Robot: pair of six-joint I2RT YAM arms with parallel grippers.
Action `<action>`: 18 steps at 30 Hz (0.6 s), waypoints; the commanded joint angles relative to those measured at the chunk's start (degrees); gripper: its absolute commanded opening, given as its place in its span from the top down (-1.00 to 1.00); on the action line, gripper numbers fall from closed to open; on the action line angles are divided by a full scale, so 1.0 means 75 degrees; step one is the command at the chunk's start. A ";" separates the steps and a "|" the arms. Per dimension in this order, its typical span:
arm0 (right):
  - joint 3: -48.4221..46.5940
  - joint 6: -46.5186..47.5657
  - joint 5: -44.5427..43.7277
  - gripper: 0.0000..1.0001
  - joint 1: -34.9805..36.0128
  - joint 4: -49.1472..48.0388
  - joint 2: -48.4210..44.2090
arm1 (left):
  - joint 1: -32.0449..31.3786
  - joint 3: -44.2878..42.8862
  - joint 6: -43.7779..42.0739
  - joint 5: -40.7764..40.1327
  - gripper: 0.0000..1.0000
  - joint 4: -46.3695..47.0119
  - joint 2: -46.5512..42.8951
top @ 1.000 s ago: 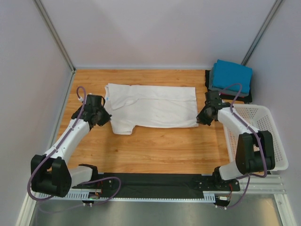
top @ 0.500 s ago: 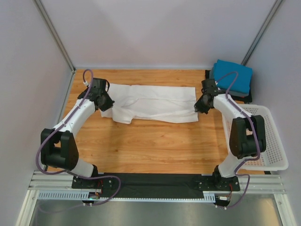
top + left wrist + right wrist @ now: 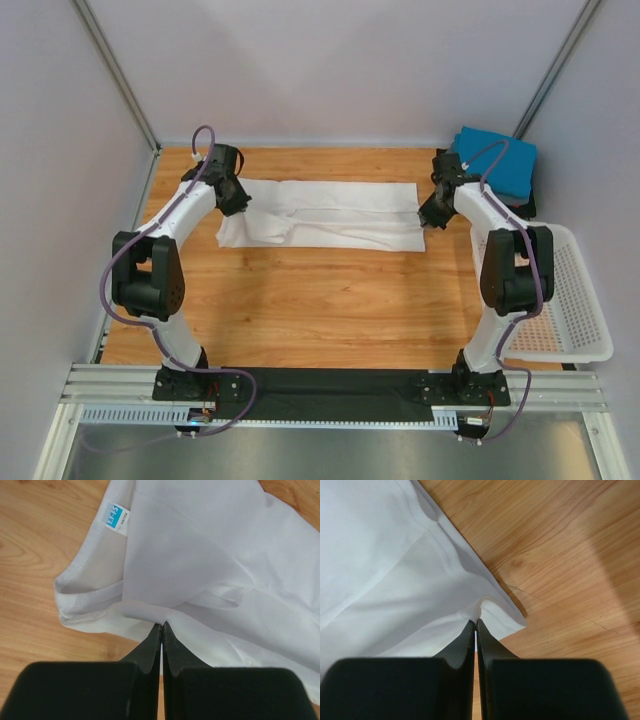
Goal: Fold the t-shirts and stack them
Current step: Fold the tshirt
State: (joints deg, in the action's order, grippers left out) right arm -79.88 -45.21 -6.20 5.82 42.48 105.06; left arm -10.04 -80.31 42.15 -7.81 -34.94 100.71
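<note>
**Both ends pinched: white tee held taut mid-fold**

The white t-shirt (image 3: pixel 330 213) lies as a long band across the far half of the table (image 3: pixel 320 300), running left to right, with an arm out at each end. Look at the left gripper (image 3: pixel 162 626). Its jaws are pressed together with a nip of white cloth caught right at the tips, close to the collar (image 3: pixel 82 570) and its blue-and-white neck label (image 3: pixel 118 519). The right gripper (image 3: pixel 475 622) tells the same story. Its jaws are closed to a sliver on the hem corner at the shirt's right end, the cloth puckers up into the tips, and there is bare wood just beyond.

Why hold it like this? Two matching pinches at opposite ends pull the fabric taut, so a carried edge lands straight instead of bunching. From above, the shirt reads as doubled along its length, with a lump of cloth poking out at the near left. My read is that the lengthwise fold is the step in hand and the crosswise folds are not yet done.

In the far right corner, the blue t-shirt (image 3: pixel 495 160) sits folded on darker cloth (image 3: pixel 527 206) that shows only at the edge. That looks like the stack this white one is bound for. The white basket (image 3: pixel 580 300) stands along the right side, nearer than the stack and well apart from the shirt.

The next call is a clean release. Thin cloth can cling to the pads and drag the fold open.
</note>
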 commanded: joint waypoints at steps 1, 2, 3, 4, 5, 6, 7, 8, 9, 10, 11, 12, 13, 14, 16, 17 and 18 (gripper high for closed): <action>-0.0458 -0.0019 -0.0264 0.99 -0.0120 0.0137 0.0276 | -0.0009 -0.0588 -0.0417 0.0046 1.00 -0.0041 0.0201; -0.0529 -0.0007 -0.0240 0.99 -0.0132 0.0160 0.0347 | -0.0009 -0.0670 -0.0463 0.0057 1.00 -0.0064 0.0329; -0.0611 -0.0007 -0.0217 0.99 -0.0121 0.0195 0.0418 | -0.0009 -0.0833 -0.0522 0.0092 1.00 -0.0076 0.0400; -0.0739 0.0016 -0.0182 0.99 -0.0120 0.0207 0.0569 | -0.0009 -0.0927 -0.0627 0.0093 1.00 -0.0111 0.0517; -0.0787 0.0028 -0.0170 0.99 -0.0120 0.0219 0.0629 | -0.0009 -0.0998 -0.0686 0.0093 1.00 -0.0123 0.0564; -0.0869 0.0028 -0.0123 0.99 -0.0120 0.0231 0.0687 | -0.0009 -0.1149 -0.0745 0.0104 1.00 -0.0146 0.0623; -0.0939 0.0040 -0.0111 0.99 -0.0120 0.0265 0.0781 | -0.0009 -0.1209 -0.0861 0.0081 1.00 -0.0158 0.0705; -0.1067 0.0086 -0.0123 0.99 -0.0120 0.0266 0.0816 | -0.0009 -0.1279 -0.0897 0.0069 1.00 -0.0181 0.0740; -0.1115 0.0133 -0.0123 0.99 -0.0109 0.0289 0.0863 | -0.0009 -0.1384 -0.0932 0.0058 1.00 -0.0193 0.0787; -0.1162 0.0145 -0.0146 0.99 -0.0120 0.0278 0.0910 | -0.0009 -0.1420 -0.0967 0.0046 1.00 -0.0216 0.0822; -0.1220 0.0215 -0.0170 0.99 -0.0120 0.0289 0.0945 | -0.0009 -0.1467 -0.1026 0.0057 1.00 -0.0228 0.0904; -0.1372 0.0250 -0.0205 0.99 -0.0132 0.0359 0.1004 | -0.0009 -0.1572 -0.1050 0.0046 1.00 -0.0240 0.0939; -0.1454 0.0274 -0.0205 0.99 -0.0121 0.0371 0.1109 | -0.0009 -0.1619 -0.1061 0.0034 1.00 -0.0321 0.1056; -0.1537 0.0297 -0.0193 0.99 -0.0120 0.0406 0.1179 | -0.0009 -0.1689 -0.1096 0.0034 1.00 -0.0345 0.1103; -0.1736 0.0368 -0.0135 0.99 -0.0121 0.0477 0.1367 | -0.0009 -0.1854 -0.1120 0.0022 1.00 -0.0450 0.1244; -0.1783 0.0368 -0.0123 0.99 -0.0109 0.0500 0.1426 | -0.0009 -0.1912 -0.1178 0.0011 1.00 -0.0439 0.1291; -0.1899 0.0368 -0.0123 0.99 -0.0120 0.0558 0.1484 | -0.0009 -0.1936 -0.1202 -0.0013 1.00 -0.0439 0.1315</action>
State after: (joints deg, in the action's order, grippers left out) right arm -90.85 -43.51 -6.15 5.04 45.34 114.76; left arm -10.04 -92.25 35.38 -7.18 -37.21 109.69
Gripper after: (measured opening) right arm 0.008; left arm 0.007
